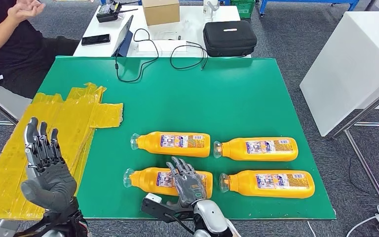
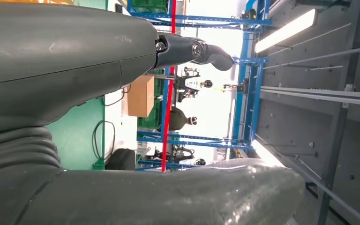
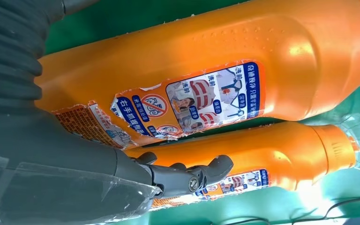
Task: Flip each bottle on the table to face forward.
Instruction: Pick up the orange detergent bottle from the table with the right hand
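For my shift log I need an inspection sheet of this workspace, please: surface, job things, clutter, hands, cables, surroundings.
Surface: green table, bare in the middle.
Job's things: four orange bottles lying flat in two rows, caps left.
Clutter: yellow sheets at the left edge.
Hands: left hand raised, open; right hand rests on the near-left bottle.
Cables: black cable at the far edge.
Surroundings: a seated person, black case, cardboard box.
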Motion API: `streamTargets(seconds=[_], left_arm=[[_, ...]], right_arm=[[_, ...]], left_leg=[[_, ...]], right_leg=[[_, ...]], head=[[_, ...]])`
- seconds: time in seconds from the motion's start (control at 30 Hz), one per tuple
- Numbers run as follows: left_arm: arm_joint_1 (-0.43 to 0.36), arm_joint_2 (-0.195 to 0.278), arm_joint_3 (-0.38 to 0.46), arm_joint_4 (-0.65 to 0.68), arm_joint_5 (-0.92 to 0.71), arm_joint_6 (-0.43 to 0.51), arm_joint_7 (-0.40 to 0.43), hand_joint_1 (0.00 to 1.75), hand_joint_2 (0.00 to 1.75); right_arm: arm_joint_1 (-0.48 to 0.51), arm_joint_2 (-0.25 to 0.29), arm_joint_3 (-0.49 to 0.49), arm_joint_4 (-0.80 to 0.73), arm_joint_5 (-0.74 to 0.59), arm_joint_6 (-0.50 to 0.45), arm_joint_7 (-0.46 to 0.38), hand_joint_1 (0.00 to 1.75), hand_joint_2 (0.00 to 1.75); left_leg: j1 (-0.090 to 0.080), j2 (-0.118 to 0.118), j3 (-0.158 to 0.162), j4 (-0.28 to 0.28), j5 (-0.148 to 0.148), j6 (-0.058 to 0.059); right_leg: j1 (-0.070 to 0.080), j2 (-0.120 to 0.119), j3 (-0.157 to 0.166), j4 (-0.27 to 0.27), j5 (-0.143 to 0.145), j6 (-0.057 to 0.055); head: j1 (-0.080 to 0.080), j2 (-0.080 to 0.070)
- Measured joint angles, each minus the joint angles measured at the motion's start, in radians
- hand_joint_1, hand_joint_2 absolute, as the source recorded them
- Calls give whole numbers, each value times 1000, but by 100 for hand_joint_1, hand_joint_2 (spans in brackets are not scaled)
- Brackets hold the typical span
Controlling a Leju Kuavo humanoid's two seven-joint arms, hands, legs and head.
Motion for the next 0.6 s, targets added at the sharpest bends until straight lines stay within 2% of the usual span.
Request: streamTargets(seconds=[0.6], left_arm=[[0,0,9,-6,15,-10,6,0,0]], right_arm=[[-44,0,-1,50,37,7,69,0,175]], left_leg=[[0,0,1,0,0,0]], right_leg=[[0,0,1,0,0,0]], head=[[0,0]])
